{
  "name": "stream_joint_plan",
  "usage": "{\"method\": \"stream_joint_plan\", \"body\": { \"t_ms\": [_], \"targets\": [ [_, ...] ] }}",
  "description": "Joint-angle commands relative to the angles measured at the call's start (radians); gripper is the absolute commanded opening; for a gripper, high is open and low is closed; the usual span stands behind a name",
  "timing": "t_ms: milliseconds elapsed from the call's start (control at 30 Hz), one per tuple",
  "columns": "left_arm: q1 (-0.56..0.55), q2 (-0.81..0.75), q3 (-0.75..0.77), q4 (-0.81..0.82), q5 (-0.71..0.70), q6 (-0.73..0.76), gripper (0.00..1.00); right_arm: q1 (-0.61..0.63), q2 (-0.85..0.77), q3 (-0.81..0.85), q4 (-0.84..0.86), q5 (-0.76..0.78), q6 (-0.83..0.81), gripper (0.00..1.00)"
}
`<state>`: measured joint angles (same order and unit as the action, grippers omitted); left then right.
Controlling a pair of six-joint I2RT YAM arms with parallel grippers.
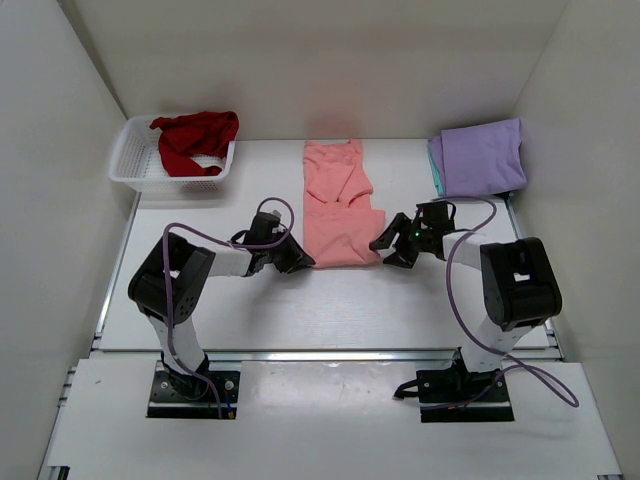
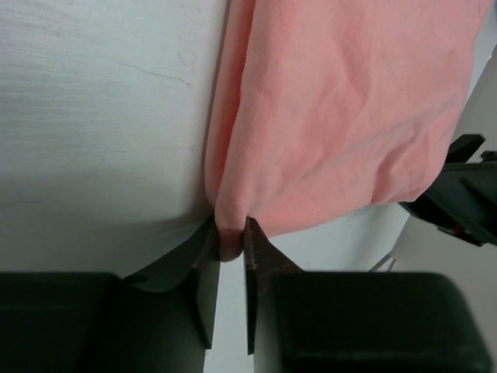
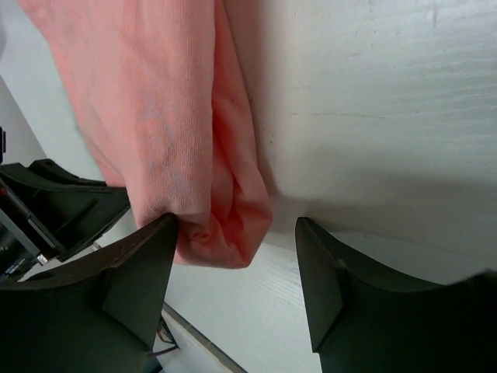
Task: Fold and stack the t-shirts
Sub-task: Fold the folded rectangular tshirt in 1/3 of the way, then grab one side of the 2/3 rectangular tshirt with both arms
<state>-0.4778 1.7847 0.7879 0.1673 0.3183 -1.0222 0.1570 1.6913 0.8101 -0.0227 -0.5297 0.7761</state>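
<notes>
A salmon-pink t-shirt point(image 1: 338, 205) lies folded lengthwise in the middle of the table. My left gripper point(image 1: 297, 258) is shut on its near left corner point(image 2: 227, 233), pinching a fold of cloth. My right gripper point(image 1: 385, 250) is open at the near right corner; the bunched corner point(image 3: 225, 225) lies between its jaws and touches the left finger point(image 3: 140, 272). A lavender-purple t-shirt point(image 1: 484, 157) lies folded at the back right on a teal one point(image 1: 436, 168). A dark red t-shirt point(image 1: 192, 139) sits crumpled in the basket.
A white lattice basket point(image 1: 140, 163) stands at the back left. White walls close in the table on the left, back and right. Purple cables loop beside both arms.
</notes>
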Motion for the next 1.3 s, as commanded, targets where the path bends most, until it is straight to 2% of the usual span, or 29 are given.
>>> {"method": "stream_joint_plan", "body": {
  "t_ms": [0,67,133,167,300,400,567,767,833,867,900,933,1100,1200,1267],
  "targets": [
    [-0.004,0.002,0.008,0.008,-0.018,0.008,0.25,-0.005,-0.045,0.005,0.035,0.079,0.014,0.59],
    [0.002,-0.004,0.001,0.011,-0.018,0.010,0.13,-0.023,-0.077,-0.017,0.040,0.083,0.023,0.58],
    [0.008,-0.011,-0.010,0.012,-0.018,0.007,0.10,-0.031,-0.104,-0.022,0.002,0.083,0.019,0.59],
    [0.001,-0.014,-0.016,0.021,-0.015,0.004,0.02,-0.030,-0.134,-0.037,-0.014,0.094,0.012,0.58],
    [0.001,-0.016,-0.026,0.037,-0.013,-0.006,0.00,-0.030,-0.229,-0.110,0.018,0.077,0.046,0.60],
    [-0.005,-0.021,-0.030,0.031,-0.010,-0.007,0.00,-0.020,-0.232,-0.150,0.069,0.037,0.086,0.59],
    [0.001,-0.033,-0.042,0.038,-0.016,-0.007,0.00,0.013,-0.173,-0.152,0.132,0.031,0.097,0.59],
    [0.005,-0.048,-0.068,0.037,-0.016,-0.012,0.00,0.010,-0.013,-0.083,0.207,-0.035,0.086,0.55],
    [0.010,-0.054,-0.078,0.043,-0.005,-0.009,0.00,0.012,0.017,-0.052,0.193,-0.058,0.060,0.45],
    [0.005,-0.059,-0.082,0.047,-0.013,-0.004,0.00,0.009,0.022,-0.048,0.188,-0.076,0.058,0.32],
    [0.005,-0.067,-0.085,0.044,-0.007,-0.007,0.00,0.013,0.030,-0.048,0.194,-0.084,0.055,0.09],
    [0.007,-0.068,-0.093,0.037,-0.002,-0.006,0.00,0.012,0.034,-0.046,0.188,-0.096,0.055,0.01],
    [0.005,-0.177,-0.144,-0.076,0.054,0.054,0.00,0.047,-0.097,-0.145,0.107,-0.142,0.049,0.00],
    [0.002,-0.312,-0.211,-0.167,0.096,0.074,0.00,0.096,-0.238,-0.230,-0.023,-0.173,0.023,0.00],
    [0.004,-0.416,-0.275,-0.291,0.113,0.077,0.00,0.121,-0.336,-0.296,-0.135,-0.190,0.019,0.00]
  ]
}}
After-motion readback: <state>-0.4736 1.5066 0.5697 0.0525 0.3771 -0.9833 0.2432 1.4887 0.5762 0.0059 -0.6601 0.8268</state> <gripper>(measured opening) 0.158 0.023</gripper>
